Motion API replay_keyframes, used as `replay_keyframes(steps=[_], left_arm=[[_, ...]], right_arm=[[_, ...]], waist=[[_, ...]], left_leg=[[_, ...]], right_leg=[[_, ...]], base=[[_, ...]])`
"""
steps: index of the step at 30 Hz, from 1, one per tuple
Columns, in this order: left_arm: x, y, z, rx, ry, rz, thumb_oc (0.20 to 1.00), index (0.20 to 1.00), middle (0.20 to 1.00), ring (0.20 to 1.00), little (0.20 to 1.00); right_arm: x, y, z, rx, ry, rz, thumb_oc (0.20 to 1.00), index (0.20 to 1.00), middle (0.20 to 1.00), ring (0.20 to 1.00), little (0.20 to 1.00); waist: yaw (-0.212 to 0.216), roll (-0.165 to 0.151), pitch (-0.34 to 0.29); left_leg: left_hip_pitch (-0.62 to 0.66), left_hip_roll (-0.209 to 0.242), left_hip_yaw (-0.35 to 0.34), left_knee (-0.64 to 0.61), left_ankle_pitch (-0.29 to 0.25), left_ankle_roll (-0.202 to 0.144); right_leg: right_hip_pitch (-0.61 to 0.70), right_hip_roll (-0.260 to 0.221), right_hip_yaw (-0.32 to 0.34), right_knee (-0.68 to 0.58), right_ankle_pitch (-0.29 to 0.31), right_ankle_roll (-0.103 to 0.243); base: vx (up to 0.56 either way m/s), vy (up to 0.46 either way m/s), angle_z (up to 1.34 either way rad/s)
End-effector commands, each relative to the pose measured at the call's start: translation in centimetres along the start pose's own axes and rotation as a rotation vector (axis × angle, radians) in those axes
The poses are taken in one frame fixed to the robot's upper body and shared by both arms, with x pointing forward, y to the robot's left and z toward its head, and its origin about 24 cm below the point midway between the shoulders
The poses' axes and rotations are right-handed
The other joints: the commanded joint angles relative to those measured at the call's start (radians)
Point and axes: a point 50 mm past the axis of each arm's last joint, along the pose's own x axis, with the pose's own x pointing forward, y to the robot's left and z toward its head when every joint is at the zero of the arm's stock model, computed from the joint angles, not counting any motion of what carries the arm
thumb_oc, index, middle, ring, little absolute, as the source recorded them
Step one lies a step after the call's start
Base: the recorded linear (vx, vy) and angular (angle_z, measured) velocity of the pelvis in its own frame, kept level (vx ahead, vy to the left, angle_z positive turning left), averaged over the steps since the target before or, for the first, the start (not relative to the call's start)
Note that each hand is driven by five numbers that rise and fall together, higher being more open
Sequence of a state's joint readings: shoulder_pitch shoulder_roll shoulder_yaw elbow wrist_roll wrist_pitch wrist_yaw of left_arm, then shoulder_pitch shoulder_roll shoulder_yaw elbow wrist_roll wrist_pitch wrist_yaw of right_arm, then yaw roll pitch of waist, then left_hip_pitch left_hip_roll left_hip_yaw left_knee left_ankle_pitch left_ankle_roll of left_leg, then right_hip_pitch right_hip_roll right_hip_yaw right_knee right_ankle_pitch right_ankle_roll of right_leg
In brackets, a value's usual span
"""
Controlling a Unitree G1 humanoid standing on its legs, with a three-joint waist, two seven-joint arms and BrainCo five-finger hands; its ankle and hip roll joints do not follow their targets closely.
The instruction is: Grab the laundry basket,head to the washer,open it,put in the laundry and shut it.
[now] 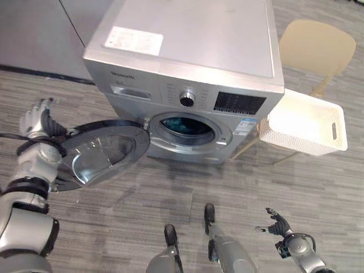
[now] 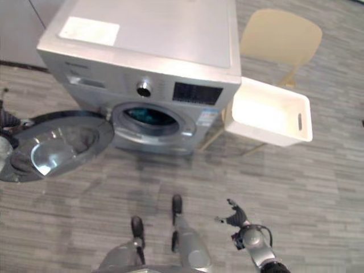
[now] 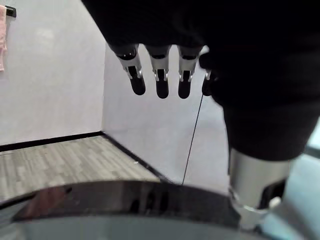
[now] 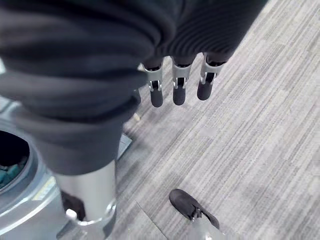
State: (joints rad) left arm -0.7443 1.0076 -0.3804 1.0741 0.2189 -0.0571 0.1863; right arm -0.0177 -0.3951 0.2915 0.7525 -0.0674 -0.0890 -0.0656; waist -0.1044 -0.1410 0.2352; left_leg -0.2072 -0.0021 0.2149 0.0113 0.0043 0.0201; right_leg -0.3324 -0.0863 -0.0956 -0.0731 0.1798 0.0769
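The silver front-loading washer stands ahead with its round door swung wide open to the left. Teal laundry lies inside the drum. The white laundry basket rests tilted on a beige chair to the right of the washer, and its inside looks empty. My left hand is at the outer edge of the door with its fingers straight above the dark door rim. My right hand hangs low over the floor at the right, its fingers spread and holding nothing.
Grey wood-patterned floor stretches in front of the washer. The open door takes up the space to the washer's left front. A pale wall with a dark skirting runs behind and to the left.
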Motion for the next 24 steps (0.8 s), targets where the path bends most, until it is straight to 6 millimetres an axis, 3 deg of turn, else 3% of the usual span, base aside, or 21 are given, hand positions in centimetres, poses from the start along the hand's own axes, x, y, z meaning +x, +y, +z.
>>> replay_keyframes(steps=[1, 3, 4, 6, 10, 17, 19, 20, 21, 23, 24], left_arm=[[0.0, 0.3, 0.2, -0.011, -0.022, -0.011, 1.000, 1.000, 1.000, 1.000, 1.000], [-0.7, -1.7, -1.1, -0.072, 0.010, -0.102, 1.000, 1.000, 1.000, 1.000, 1.000], [-0.7, -1.7, -1.1, -0.072, 0.010, -0.102, 1.000, 1.000, 1.000, 1.000, 1.000], [-1.9, -4.2, -2.2, -0.070, 0.029, -0.213, 1.000, 1.000, 1.000, 1.000, 1.000], [-2.8, -6.5, -2.3, -0.098, 0.028, -0.265, 1.000, 1.000, 1.000, 1.000, 1.000], [-5.4, -10.7, 0.8, -0.225, -0.105, -0.305, 1.000, 1.000, 1.000, 1.000, 1.000], [-7.0, -12.7, 1.7, -0.356, -0.114, -0.336, 1.000, 1.000, 1.000, 1.000, 1.000], [-8.8, -14.5, 2.9, -0.484, -0.130, -0.381, 1.000, 1.000, 1.000, 1.000, 1.000], [-8.8, -14.5, 2.9, -0.484, -0.129, -0.381, 1.000, 1.000, 1.000, 1.000, 1.000], [-12.3, -17.4, 4.9, -0.723, -0.141, -0.508, 1.000, 1.000, 1.000, 1.000, 1.000], [-13.4, -18.0, 5.3, -0.784, -0.146, -0.551, 1.000, 1.000, 1.000, 1.000, 1.000]], right_arm=[[0.0, -1.9, 0.9, -0.029, -0.058, -0.026, 1.000, 1.000, 1.000, 1.000, 1.000], [0.1, -1.8, 0.8, -0.052, -0.049, -0.008, 1.000, 1.000, 1.000, 1.000, 1.000], [0.1, -1.8, 0.8, -0.052, -0.049, -0.008, 1.000, 1.000, 1.000, 1.000, 1.000], [0.1, -2.2, 0.8, -0.073, -0.045, -0.003, 1.000, 1.000, 1.000, 1.000, 1.000], [0.3, -2.7, 1.1, -0.077, -0.053, -0.021, 1.000, 1.000, 1.000, 1.000, 1.000], [0.2, -3.1, 1.7, -0.069, -0.085, -0.060, 1.000, 1.000, 1.000, 1.000, 1.000], [0.1, -2.9, 1.7, -0.065, -0.083, -0.067, 1.000, 1.000, 1.000, 1.000, 1.000], [0.0, -2.9, 1.6, -0.058, -0.079, -0.075, 1.000, 1.000, 1.000, 1.000, 1.000], [0.0, -2.9, 1.6, -0.059, -0.079, -0.075, 1.000, 1.000, 1.000, 1.000, 1.000], [-0.1, -2.9, 1.4, -0.058, -0.066, -0.083, 1.000, 1.000, 1.000, 1.000, 1.000], [-0.1, -2.9, 1.3, -0.060, -0.062, -0.083, 1.000, 1.000, 1.000, 1.000, 1.000]], waist=[[0.014, 0.035, -0.007], [0.017, 0.032, -0.003], [0.017, 0.032, -0.003], [0.025, 0.031, -0.005], [0.030, 0.035, -0.003], [0.054, 0.047, 0.007], [0.063, 0.051, 0.006], [0.070, 0.057, 0.008], [0.069, 0.056, 0.004], [0.077, 0.069, 0.001], [0.077, 0.073, -0.005]], left_leg=[[-0.038, 0.012, -0.044, 0.032, -0.028, -0.010], [-0.046, 0.014, -0.038, 0.045, -0.036, -0.008], [-0.046, 0.014, -0.038, 0.045, -0.036, -0.008], [-0.044, 0.014, -0.036, 0.048, -0.041, -0.007], [-0.041, 0.013, -0.037, 0.048, -0.044, -0.006], [-0.031, 0.004, -0.051, 0.048, -0.044, -0.007], [-0.018, 0.001, -0.056, 0.045, -0.045, -0.008], [-0.004, -0.001, -0.057, 0.043, -0.048, -0.007], [-0.009, -0.002, -0.057, 0.041, -0.044, -0.007], [0.021, -0.004, -0.059, 0.029, -0.044, -0.006], [0.025, -0.006, -0.058, 0.022, -0.040, -0.005]], right_leg=[[0.075, -0.021, 0.019, 0.142, -0.120, 0.098], [0.070, -0.018, 0.022, 0.143, -0.116, 0.099], [0.070, -0.018, 0.022, 0.143, -0.116, 0.099], [0.071, -0.016, 0.025, 0.144, -0.119, 0.097], [0.075, -0.016, 0.020, 0.145, -0.125, 0.092], [0.089, -0.017, 0.002, 0.146, -0.145, 0.078], [0.102, -0.019, -0.001, 0.145, -0.152, 0.074], [0.115, -0.019, -0.004, 0.144, -0.160, 0.070], [0.111, -0.019, -0.004, 0.143, -0.157, 0.069], [0.137, -0.018, -0.005, 0.138, -0.168, 0.064], [0.139, -0.017, -0.004, 0.134, -0.168, 0.062]], base=[[0.00, 0.031, -0.01], [0.00, 0.042, -0.05], [0.01, 0.049, -0.16], [0.02, 0.044, -0.17], [0.00, 0.010, -0.12], [-0.01, -0.028, 0.08], [0.00, -0.068, 0.11], [0.00, -0.056, 0.20], [0.00, -0.062, 0.16], [0.02, -0.073, 0.06], [0.02, -0.063, 0.02]])
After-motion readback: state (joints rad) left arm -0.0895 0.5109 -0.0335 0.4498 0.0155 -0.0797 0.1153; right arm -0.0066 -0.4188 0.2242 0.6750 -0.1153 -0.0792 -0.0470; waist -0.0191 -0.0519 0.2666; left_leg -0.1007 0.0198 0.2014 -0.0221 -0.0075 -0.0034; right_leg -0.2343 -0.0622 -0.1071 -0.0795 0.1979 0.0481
